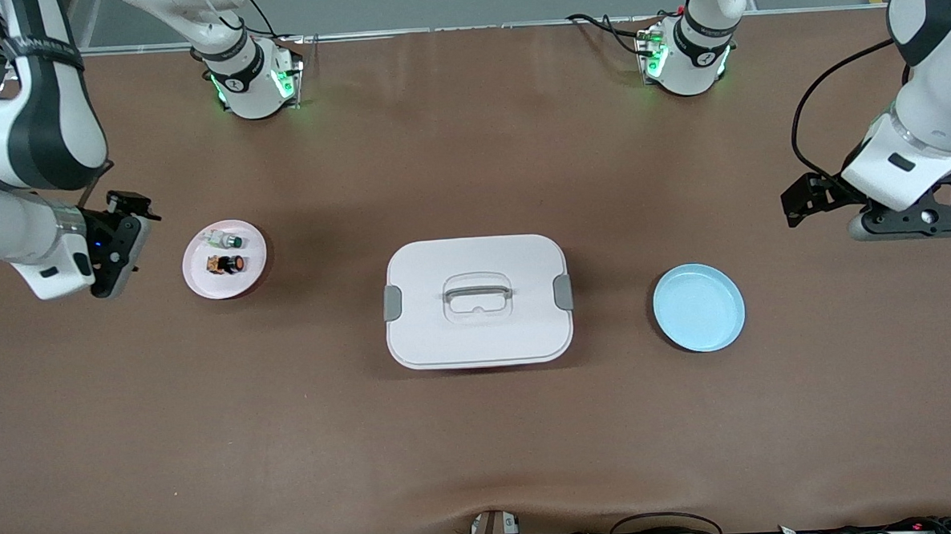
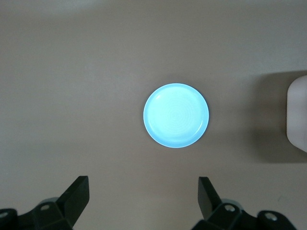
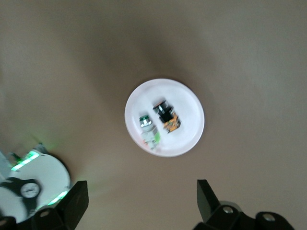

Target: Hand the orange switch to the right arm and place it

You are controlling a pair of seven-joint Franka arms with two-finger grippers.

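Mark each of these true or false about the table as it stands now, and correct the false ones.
1. The orange switch lies on the pink plate. True.
2. The blue plate holds a green-tipped part. False: it holds nothing; the green-tipped part shares the pink plate.
3. The right gripper grips the switch. False: it is open, beside the pink plate.
4. The left gripper is open, above the blue plate. True.
5. The white lidded box sits between the two plates. True.
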